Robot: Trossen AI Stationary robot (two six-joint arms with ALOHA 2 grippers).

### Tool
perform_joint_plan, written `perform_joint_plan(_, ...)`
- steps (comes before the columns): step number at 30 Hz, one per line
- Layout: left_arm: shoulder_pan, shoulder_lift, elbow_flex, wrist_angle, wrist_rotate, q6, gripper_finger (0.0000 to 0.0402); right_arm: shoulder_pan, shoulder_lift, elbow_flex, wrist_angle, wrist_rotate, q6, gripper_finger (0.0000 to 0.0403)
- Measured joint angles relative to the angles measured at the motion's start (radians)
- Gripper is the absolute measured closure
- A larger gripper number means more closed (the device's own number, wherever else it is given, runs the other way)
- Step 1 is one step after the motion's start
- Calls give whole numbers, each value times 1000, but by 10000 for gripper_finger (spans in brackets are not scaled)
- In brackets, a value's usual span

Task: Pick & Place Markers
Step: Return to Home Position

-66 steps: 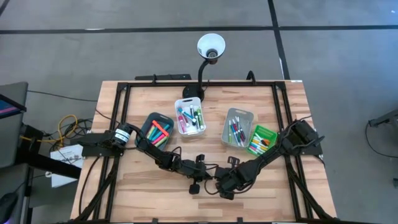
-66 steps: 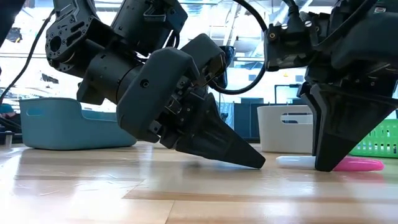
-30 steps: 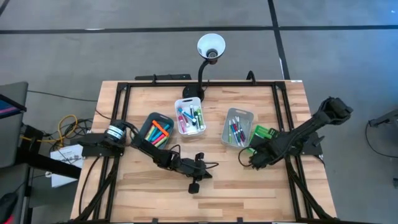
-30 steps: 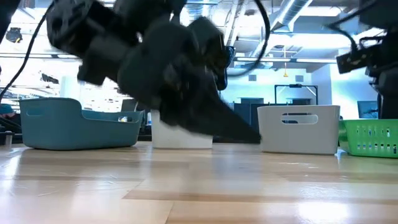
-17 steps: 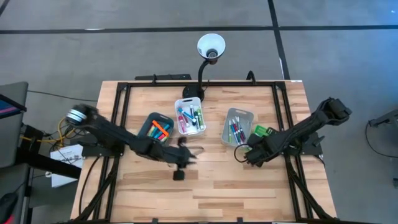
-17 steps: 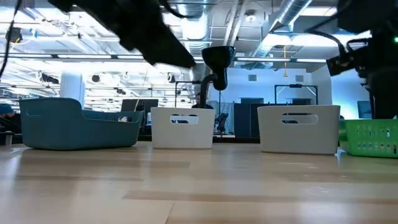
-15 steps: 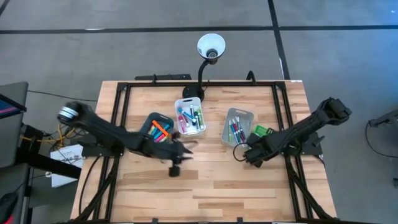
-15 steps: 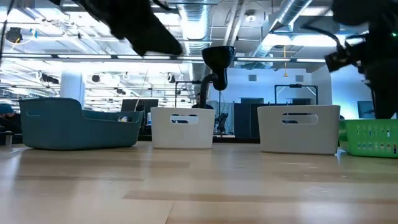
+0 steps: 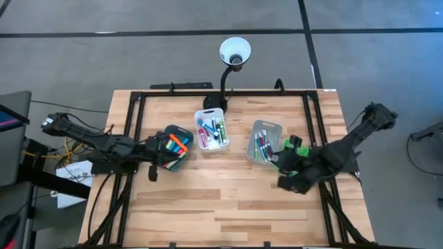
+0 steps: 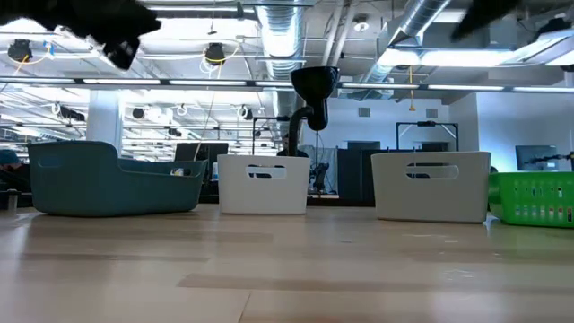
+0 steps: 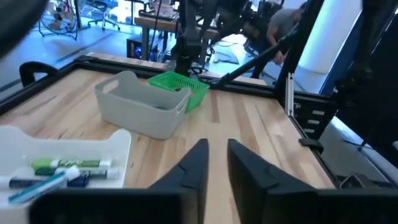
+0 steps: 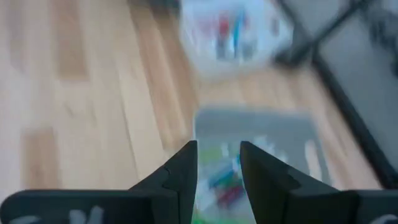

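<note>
Markers lie in four bins across the table's middle: a teal bin (image 9: 171, 133), a white bin (image 9: 211, 129), a grey bin (image 9: 264, 140) and a green bin (image 9: 294, 145). My left gripper (image 9: 168, 148) hangs above the teal bin, pointing nearly level toward the table's right. In the left wrist view its fingers (image 11: 217, 163) stand a little apart with nothing between them. My right gripper (image 9: 279, 159) hovers over the near edges of the grey and green bins, slanting down. Its fingers (image 12: 217, 167) are open with nothing between them, above the grey bin's markers (image 12: 227, 180).
A black desk lamp (image 9: 234, 54) stands at the table's far edge behind the white bin. Black frame rails (image 9: 138, 111) run along the table's left, right and far sides. The low view shows the bins in a row, teal (image 10: 112, 184) to green (image 10: 534, 197).
My left gripper has drawn back from the table's near middle toward the left edge and risen, ending above the teal bin. My right gripper has risen and turned over the grey and green bins. Both have left the low view's table level.
</note>
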Motion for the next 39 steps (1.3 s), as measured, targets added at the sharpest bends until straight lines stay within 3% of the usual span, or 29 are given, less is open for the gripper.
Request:
perform_joint_plan(5, 0, -155, -121, 11, 2, 3, 394, 69, -185, -61, 181, 82, -174, 302)
perform_joint_plan(12, 12, -217, -172, 43, 3, 82, 396, 47, -479, -298, 542, 72, -475, 331)
perform_joint_plan(19, 108, -219, -222, 93, 41, 131, 395, -122, -700, -642, 953, -204, -677, 352)
perform_joint_plan(24, 242, -223, -248, 151, 195, 127, 396, -281, -822, -749, 995, -322, -694, 362)
perform_joint_plan(30, 434, -223, -281, 228, 377, 129, 394, -458, -955, -834, 1013, -587, -714, 382)
perform_joint_plan(34, 526, -223, -308, 269, 482, 123, 395, -530, -1027, -894, 1016, -627, -711, 397)
perform_joint_plan(39, 570, -223, -366, 373, 507, 123, 397, -557, -1128, -969, 1014, -629, -694, 401)
